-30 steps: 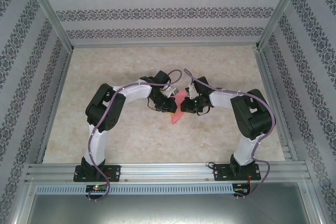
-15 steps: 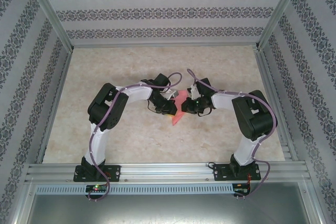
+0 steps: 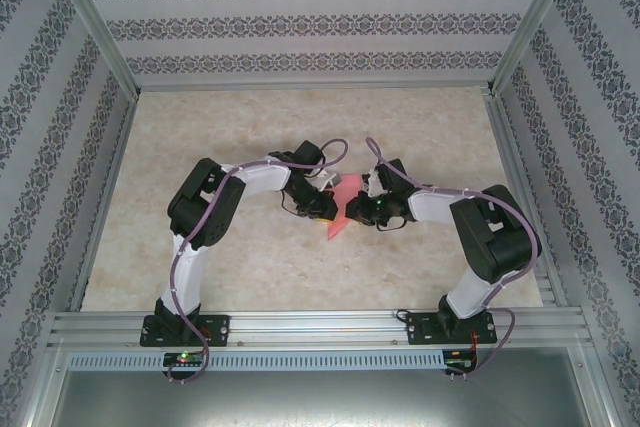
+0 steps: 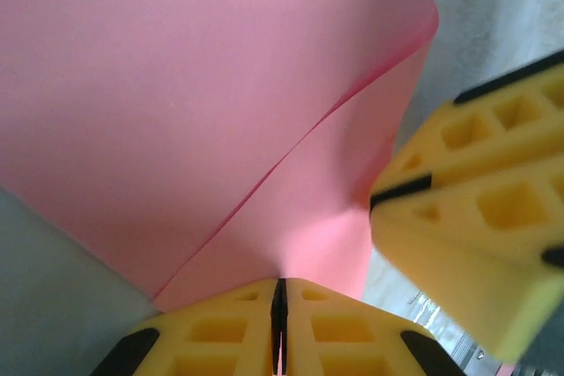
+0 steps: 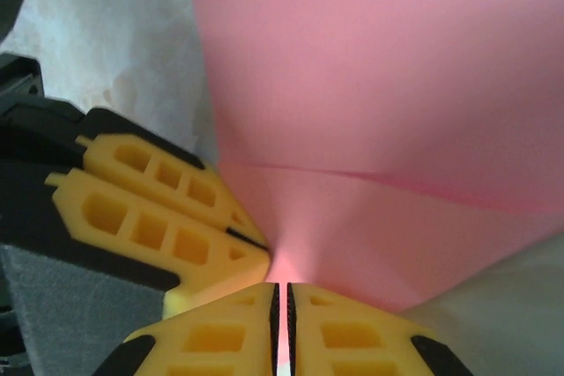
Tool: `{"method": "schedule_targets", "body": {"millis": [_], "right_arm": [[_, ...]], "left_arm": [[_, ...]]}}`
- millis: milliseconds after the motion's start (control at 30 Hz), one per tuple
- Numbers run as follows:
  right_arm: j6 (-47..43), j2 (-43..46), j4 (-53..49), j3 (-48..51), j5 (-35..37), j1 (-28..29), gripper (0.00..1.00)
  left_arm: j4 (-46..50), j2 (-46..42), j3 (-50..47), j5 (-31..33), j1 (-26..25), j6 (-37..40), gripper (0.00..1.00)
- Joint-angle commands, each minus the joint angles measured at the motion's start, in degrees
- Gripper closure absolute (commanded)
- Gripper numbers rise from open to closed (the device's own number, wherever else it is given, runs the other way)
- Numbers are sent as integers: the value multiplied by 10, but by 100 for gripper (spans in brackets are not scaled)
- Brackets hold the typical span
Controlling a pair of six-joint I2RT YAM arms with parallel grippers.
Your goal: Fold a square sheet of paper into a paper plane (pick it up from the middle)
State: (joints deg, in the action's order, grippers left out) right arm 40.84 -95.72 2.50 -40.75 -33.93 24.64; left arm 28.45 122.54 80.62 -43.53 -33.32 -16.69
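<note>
Left gripper (image 4: 279, 292), at the bottom centre of its wrist view, is clamped tight on the edge of the square sheet of paper (image 4: 203, 85). Right gripper (image 5: 282, 295), at the bottom centre of its own view, pinches the same sheet just beside it. From above, the pink sheet sits at the centre of the frame between the 2 wrists, over the table (image 3: 250, 137). 1 crease line runs diagonally away from the pinches. To fold well, I judge the 2 grips should move together, holding the layers aligned along that crease, and never pull apart, which could tear thin paper.
</note>
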Motion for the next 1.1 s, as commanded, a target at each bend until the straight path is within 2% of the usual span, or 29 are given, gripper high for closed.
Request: {"method": "schedule_targets", "body": {"millis": [0,333,500,767,1067], "right_arm": [[29,3,28,5,-4,14,86],[-4,-24,-40,13,35,19,87],[-3,-4,-49,25,38,22,87],[46,56,-10,25,50,52,87],[67,14,27,34,54,75,88]], "left_arm": [[23,48,-14,63,-7,20,87],[28,53,-13,64,-6,27,88],[31,54,-11,64,-5,29,88],[36,60,-5,60,-5,34,88],[34,60,-7,57,-3,35,88]]}}
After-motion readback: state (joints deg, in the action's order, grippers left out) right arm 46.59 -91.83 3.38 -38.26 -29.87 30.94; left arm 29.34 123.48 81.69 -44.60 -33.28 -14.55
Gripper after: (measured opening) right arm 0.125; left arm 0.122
